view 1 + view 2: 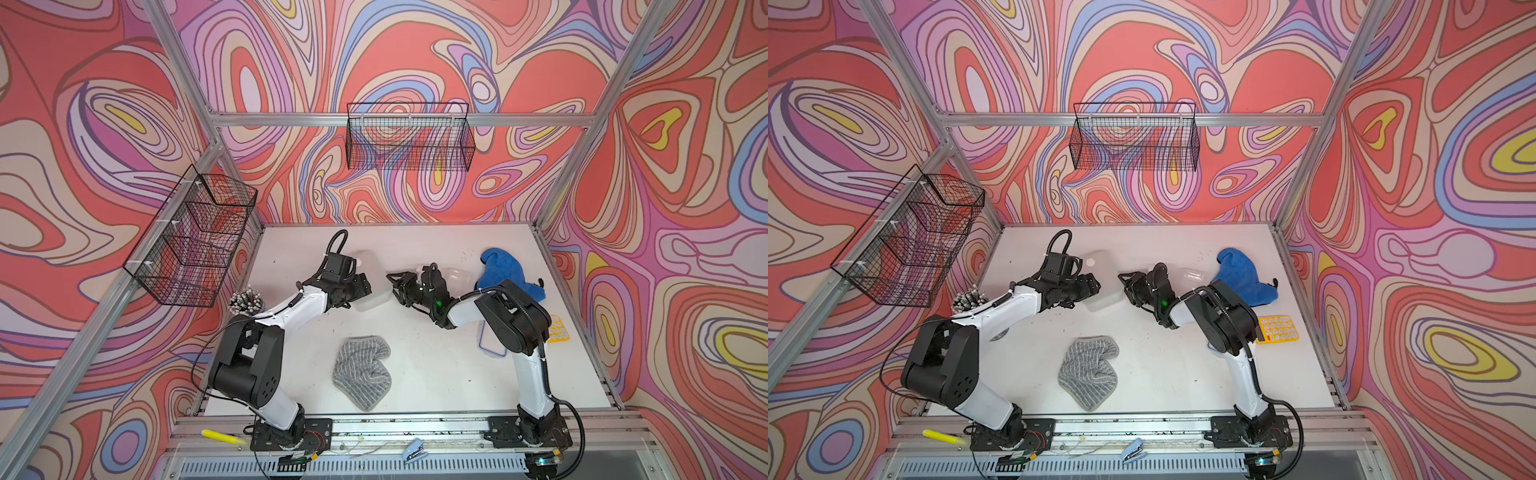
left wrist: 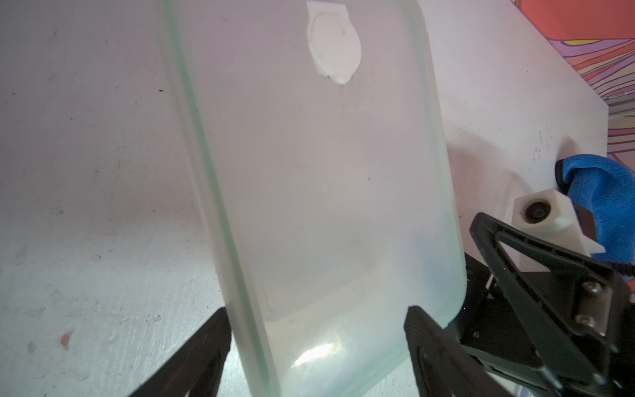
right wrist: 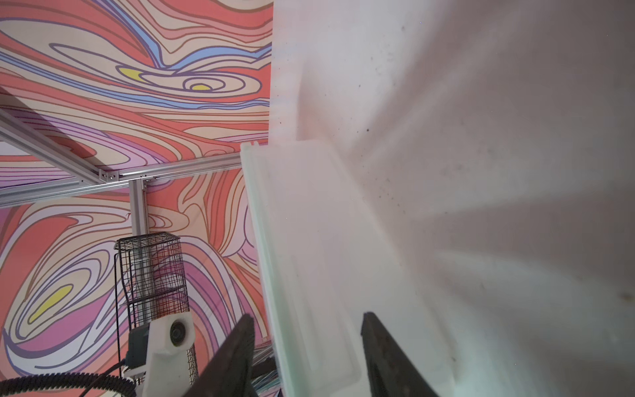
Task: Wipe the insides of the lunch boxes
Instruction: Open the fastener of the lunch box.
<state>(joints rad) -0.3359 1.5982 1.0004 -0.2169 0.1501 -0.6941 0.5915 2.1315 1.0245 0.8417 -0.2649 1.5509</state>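
Large lunch box [image 1: 372, 303]: a frosted clear plastic tub, rectangular with rounded corners. It rests on the white bench [image 1: 436, 374] a little toward 11 o'clock from the bench's middle. In both top views its long sides run roughly from 12 to 6.
Green-rimmed lid [image 2: 309, 178]: flat and milky, with a thin green line round the edge. A white round vent plug [image 2: 335, 44] sits near its far end. The lid lies on top of the large tub.
Left fingers [image 2: 206, 354]: black and wedge-shaped, spread wide at the tub's 9 o'clock side. One runs beside the green edge and the other crosses over a rounded corner of the lid. No pinch on the tub shows.
Right fingers [image 3: 381, 354]: black, roughly half apart at the tub's 3 o'clock side, with the tub's rim end between them. A clear gap shows between one finger and the green edge, so nothing is clamped.
Small lunch box [image 1: 457, 274]: a glossy clear tub with rounded corners, toward 1 o'clock. It sits between the right arm's wrist and the blue cloth and is partly hidden by the arm.
Blue cloth [image 1: 505, 270]: plush and crumpled, toward 2 o'clock.
Grey cloth [image 1: 361, 372]: ribbed with pale stripes, folded into a loose lump toward 7 o'clock, well apart from both tubs.
Blue-rimmed lid [image 1: 492, 347]: flat, at 4 o'clock, mostly under the right arm.
Yellow calculator [image 1: 1278, 329]: flat, with pale round keys, at the 3 o'clock edge.
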